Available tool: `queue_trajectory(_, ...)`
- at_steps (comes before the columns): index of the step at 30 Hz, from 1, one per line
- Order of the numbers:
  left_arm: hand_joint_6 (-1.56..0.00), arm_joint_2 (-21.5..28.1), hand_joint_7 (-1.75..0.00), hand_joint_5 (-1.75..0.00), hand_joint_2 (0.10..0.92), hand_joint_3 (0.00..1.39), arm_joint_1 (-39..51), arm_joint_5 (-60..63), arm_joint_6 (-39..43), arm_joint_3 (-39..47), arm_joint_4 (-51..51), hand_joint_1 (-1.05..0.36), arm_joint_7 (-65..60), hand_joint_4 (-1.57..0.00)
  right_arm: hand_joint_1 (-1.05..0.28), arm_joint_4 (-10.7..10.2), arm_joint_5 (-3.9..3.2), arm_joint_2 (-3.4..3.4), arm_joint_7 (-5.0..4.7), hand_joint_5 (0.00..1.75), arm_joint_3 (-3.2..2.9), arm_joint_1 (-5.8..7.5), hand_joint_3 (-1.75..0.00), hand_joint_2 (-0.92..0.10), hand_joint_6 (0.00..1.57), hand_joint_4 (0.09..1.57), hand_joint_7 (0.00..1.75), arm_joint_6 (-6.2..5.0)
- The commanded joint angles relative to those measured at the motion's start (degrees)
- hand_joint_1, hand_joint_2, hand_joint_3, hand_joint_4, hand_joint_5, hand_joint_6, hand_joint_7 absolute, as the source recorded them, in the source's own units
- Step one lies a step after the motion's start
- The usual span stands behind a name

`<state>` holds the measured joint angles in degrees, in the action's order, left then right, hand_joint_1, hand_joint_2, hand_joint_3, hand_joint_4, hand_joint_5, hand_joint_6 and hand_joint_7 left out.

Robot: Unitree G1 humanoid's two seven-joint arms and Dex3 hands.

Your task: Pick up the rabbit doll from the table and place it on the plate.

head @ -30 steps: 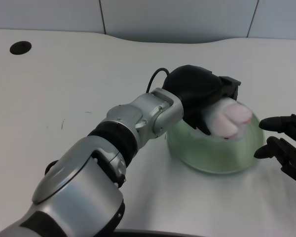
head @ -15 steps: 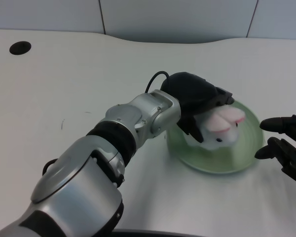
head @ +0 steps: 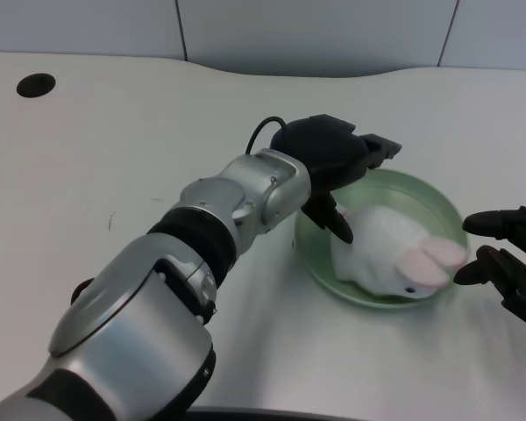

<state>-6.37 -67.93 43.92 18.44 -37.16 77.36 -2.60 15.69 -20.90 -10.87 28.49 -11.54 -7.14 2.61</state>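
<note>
Now that the rabbit doll [head: 390, 259] is lying on the green plate [head: 430, 193], the left hand [head: 333, 162] is withdrawing leftward, fingers spread and holding nothing; placement is looking complete.

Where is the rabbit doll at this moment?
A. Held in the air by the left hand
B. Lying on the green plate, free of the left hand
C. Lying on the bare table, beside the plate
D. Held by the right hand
B: the rabbit doll lies on the green plate, and the left hand is open, apart from it.
</note>
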Motion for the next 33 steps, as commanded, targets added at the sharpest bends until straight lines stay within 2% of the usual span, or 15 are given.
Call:
queue_trajectory(1, -0.05, 2.2, 0.0, 0.0, 0.903, 0.01, -1.2, -2.6, 1.1, 2.7, -0.5, -0.76, 1.7, 0.0, -0.23, 0.5, -0.26, -0.97, -0.26, 1.56, -1.04, -0.54, -0.44, -0.92, 0.3, 0.17, 1.16, 0.01)
queue_trajectory(4, -0.06, 3.5, -0.01, 0.0, 0.918, 0.01, -1.1, -4.5, 2.5, 4.8, -0.9, -0.79, 2.3, 0.0, -0.24, 0.2, -0.11, -1.06, -0.72, 1.52, -1.03, -0.58, -0.43, -0.92, 0.31, 0.18, 1.14, 0.72)
queue_trajectory(12, -0.08, 11.1, -0.02, -0.02, 0.921, 0.1, 3.2, -16.3, 11.0, 15.8, -3.9, -0.81, 8.7, -0.04, -0.23, 0.7, -0.32, -0.87, -0.66, 1.51, -1.21, -1.26, -0.45, -0.92, 0.31, 0.18, 1.12, 1.06)
queue_trajectory(14, -0.1, 12.4, -0.03, -0.03, 0.921, 0.11, 5.3, -19.9, 12.8, 18.8, -4.9, -0.79, 11.2, -0.05, -0.23, 0.8, -0.13, -0.76, -0.76, 1.51, -1.17, -1.32, -0.45, -0.92, 0.31, 0.18, 1.12, 0.82)
queue_trajectory(17, -0.14, 14.4, -0.04, -0.07, 0.921, 0.09, 9.6, -26.0, 15.0, 23.6, -7.2, -0.72, 15.8, -0.1, -0.24, 0.3, 0.42, -0.63, -1.75, 1.52, -0.96, -1.28, -0.44, -0.92, 0.31, 0.2, 1.12, 1.01)
queue_trajectory(19, -0.15, 15.0, -0.05, -0.08, 0.921, 0.09, 11.0, -27.6, 15.4, 24.8, -8.2, -0.7, 17.4, -0.12, -0.24, 0.2, 0.49, -0.62, -2.04, 1.52, -0.88, -1.25, -0.44, -0.92, 0.32, 0.2, 1.12, 1.11)
queue_trajectory(22, -0.16, 16.6, -0.04, -0.1, 0.921, 0.14, 15.3, -32.1, 13.3, 28.0, -12.2, -0.7, 21.6, -0.14, -0.22, 0.6, -0.24, -0.64, -1.26, 1.52, -1.0, -1.47, -0.45, -0.92, 0.31, 0.2, 1.11, 1.07)
queue_trajectory(25, -0.18, 18.1, -0.04, -0.11, 0.921, 0.2, 20.9, -35.3, 11.8, 30.0, -18.5, -0.66, 24.4, -0.15, -0.22, 0.2, -0.22, -0.64, -1.66, 1.52, -0.98, -1.48, -0.45, -0.92, 0.32, 0.2, 1.11, 1.82)
queue_trajectory(27, -0.18, 18.3, -0.04, -0.12, 0.921, 0.21, 22.2, -35.8, 10.5, 30.2, -21.0, -0.65, 25.1, -0.15, -0.23, 0.1, -0.2, -0.63, -1.71, 1.52, -1.0, -1.48, -0.45, -0.92, 0.32, 0.2, 1.11, 1.98)
queue_trajectory(28, -0.18, 18.6, -0.04, -0.12, 0.921, 0.21, 26.2, -38.3, 9.7, 31.8, -24.4, -0.65, 26.0, -0.15, -0.23, 0.4, -0.11, -0.77, -1.5, 1.52, -0.99, -1.69, -0.45, -0.92, 0.32, 0.2, 1.11, 1.83)
queue_trajectory(29, -0.28, 18.8, -0.09, -0.2, 0.921, 0.25, 29.2, -40.1, 8.8, 33.0, -27.2, -0.56, 26.6, -0.29, -0.23, 0.6, -0.05, -0.87, -1.34, 1.52, -0.98, -1.85, -0.45, -0.92, 0.32, 0.2, 1.11, 1.71)
queue_trajectory(32, -0.37, 19.5, -0.12, -0.27, 0.921, 0.28, 35.4, -43.1, 5.1, 35.0, -34.0, -0.5, 27.0, -0.39, -0.23, 0.7, 0.09, -0.97, -1.35, 1.53, -0.96, -1.96, -0.45, -0.92, 0.32, 0.21, 1.11, 1.71)
queue_trajectory(33, -0.43, 19.7, -0.11, -0.42, 0.921, 0.3, 37.5, -43.7, 3.4, 35.6, -36.2, -0.49, 26.6, -0.39, -0.23, 0.5, 0.15, -0.97, -1.49, 1.53, -0.94, -1.93, -0.45, -0.92, 0.32, 0.21, 1.11, 1.8)
